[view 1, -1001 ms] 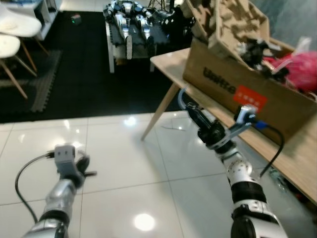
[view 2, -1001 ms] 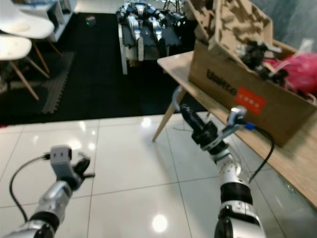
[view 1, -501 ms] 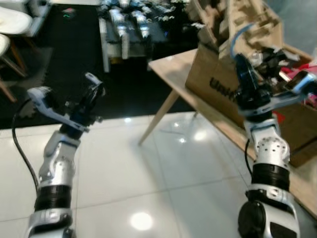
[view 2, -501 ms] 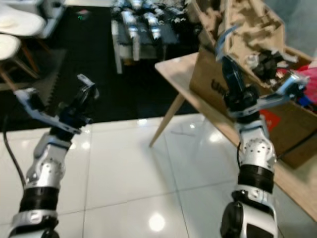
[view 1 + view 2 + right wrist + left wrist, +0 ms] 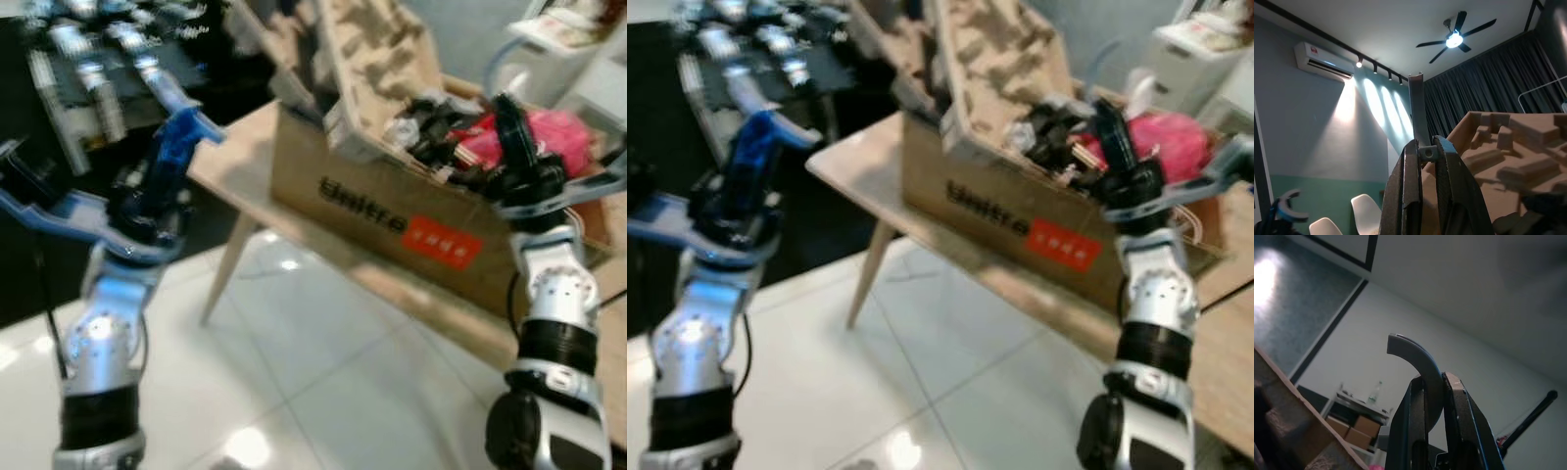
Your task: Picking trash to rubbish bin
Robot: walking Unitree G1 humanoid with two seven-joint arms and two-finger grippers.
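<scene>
Both arms are raised in front of me. My left gripper points up and is shut on a curved blue-grey strip; the left wrist view has its fingers pinching that curved strip. My right gripper is held up before the cardboard box and is shut on a thin curved pale strip. The open box, printed with a brand name and a red label, stands on a wooden table and is heaped with trash.
Inside the box are moulded pulp inserts, black parts and a pink bag. Robot parts lie on a dark low table at the back left. A white cabinet stands behind the box. White tile floor lies below.
The view has swung right, putting the box in the middle. Both arms have risen and now point upward, each still pinching its curved strip.
</scene>
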